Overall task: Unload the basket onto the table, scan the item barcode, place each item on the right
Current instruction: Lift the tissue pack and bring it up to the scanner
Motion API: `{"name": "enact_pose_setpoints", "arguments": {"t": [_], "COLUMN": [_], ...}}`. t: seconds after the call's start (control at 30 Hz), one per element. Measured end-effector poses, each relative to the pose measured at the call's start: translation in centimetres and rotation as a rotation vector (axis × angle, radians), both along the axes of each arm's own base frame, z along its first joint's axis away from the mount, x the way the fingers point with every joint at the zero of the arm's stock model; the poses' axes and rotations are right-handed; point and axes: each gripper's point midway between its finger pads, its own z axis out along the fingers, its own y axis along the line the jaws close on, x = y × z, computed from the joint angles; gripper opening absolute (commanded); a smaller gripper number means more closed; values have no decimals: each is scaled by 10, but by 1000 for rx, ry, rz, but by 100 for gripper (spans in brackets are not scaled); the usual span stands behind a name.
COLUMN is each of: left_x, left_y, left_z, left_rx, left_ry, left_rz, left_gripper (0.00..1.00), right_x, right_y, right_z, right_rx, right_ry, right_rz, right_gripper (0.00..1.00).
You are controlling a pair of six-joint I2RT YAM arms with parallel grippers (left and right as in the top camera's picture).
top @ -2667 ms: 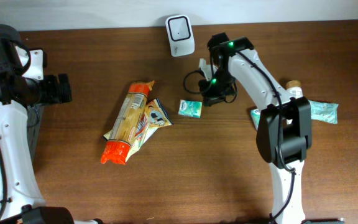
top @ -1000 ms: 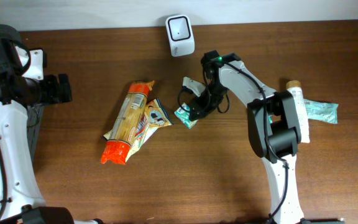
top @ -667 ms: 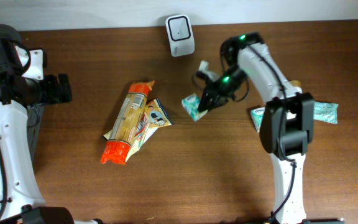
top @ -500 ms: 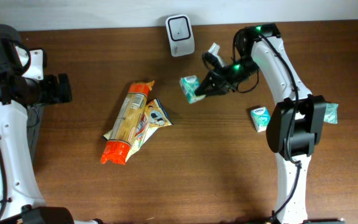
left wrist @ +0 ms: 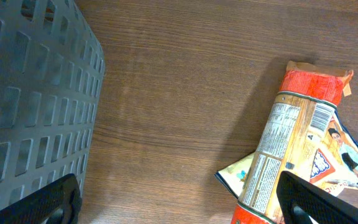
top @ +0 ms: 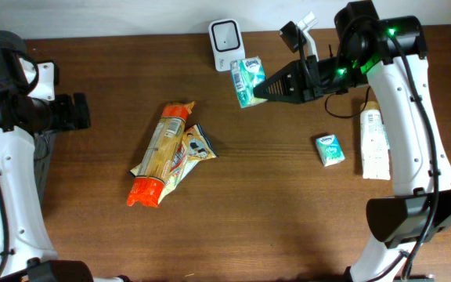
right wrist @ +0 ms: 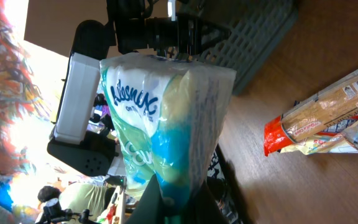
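Dark wooden worktop (top: 272,196). Right pincer (top: 261,88) clamps the Kleenex tissue pack (top: 247,81), aloft just beside the white scanner (top: 227,45). Left pincer (top: 79,112) gapes wide, idle. We judge presentation underway; next, its barcode must face that scanner.

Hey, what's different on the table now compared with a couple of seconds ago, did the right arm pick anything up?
The right hand closed on the small tissue pack lying mid-table, lifted it and carried it toward the far edge. It now holds the pack beside the white scanner. The left hand, pasta bag and snack packet stayed put.
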Motion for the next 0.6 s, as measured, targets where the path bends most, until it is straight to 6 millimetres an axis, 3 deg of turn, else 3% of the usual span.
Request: {"name": "enact_pose_setpoints", "arguments": {"t": [0.23,0.33,0.47,0.6], "left_x": [0,0,0,0], "left_y": [0,0,0,0], "left_z": [0,0,0,0], "left_rx": [0,0,0,0], "left_ry": [0,0,0,0], "left_rz": [0,0,0,0], "left_gripper": [99,99,99,99], "right_x": [-1,0,24,53], "right_y": [1,8,9,0], "right_z": [0,-12,-65,-107], "right_rx": [1,-63,-423,-842], "right_ry": [-34,-98,-148,-187], "right_rz": [11,31,-44,-252], "right_gripper": [4,4,4,4]}}
